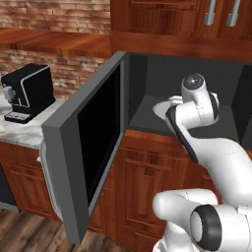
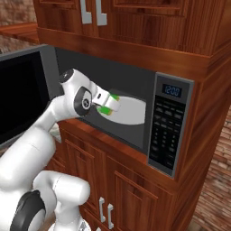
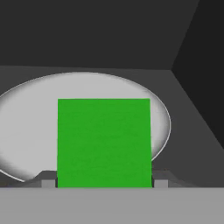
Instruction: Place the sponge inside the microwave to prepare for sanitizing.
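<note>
The microwave [image 2: 173, 122] stands with its door [image 1: 83, 147] swung wide open. The gripper [image 2: 109, 104] reaches into the cavity, its fingers partly closed on the sponge [image 3: 104, 142], held above the pale turntable [image 3: 26, 127].

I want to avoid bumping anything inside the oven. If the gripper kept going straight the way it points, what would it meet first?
Probably the pale turntable just beyond the held sponge, then the microwave back wall; depth is unclear.
</note>
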Controlling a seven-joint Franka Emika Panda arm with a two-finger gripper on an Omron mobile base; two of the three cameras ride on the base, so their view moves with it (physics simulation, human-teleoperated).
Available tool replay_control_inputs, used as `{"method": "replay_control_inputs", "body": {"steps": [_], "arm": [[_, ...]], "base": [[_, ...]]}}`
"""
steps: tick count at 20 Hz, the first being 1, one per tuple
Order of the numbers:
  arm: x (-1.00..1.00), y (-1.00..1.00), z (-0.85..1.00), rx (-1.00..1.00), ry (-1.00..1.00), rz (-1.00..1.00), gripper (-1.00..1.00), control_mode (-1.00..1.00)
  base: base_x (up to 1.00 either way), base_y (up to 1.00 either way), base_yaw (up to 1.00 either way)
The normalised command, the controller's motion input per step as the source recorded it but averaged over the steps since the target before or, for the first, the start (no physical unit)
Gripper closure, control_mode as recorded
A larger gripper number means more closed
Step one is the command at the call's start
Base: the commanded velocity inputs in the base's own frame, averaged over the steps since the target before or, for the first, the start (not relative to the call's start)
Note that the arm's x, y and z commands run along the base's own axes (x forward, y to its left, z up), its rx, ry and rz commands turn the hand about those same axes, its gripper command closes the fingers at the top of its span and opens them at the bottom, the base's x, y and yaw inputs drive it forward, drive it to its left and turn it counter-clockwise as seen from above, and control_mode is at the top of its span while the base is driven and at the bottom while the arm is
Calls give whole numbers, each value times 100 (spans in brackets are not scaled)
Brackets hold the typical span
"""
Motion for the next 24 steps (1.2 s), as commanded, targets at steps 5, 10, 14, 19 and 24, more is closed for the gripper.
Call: {"method": "replay_control_inputs", "body": {"steps": [5, 10, 14, 19, 24], "arm": [[58, -13, -23, 0, 0, 0, 100, -100], [49, -26, -21, 1, 0, 0, 100, -100], [10, -5, -15, 1, 0, 0, 100, -100], [0, 0, -24, 3, 1, 0, -100, -100], [7, 0, -2, 0, 0, 0, -100, -100]], "base": [[0, 0, 0], [0, 0, 0], [0, 0, 0], [0, 0, 0], [0, 0, 0]]}}
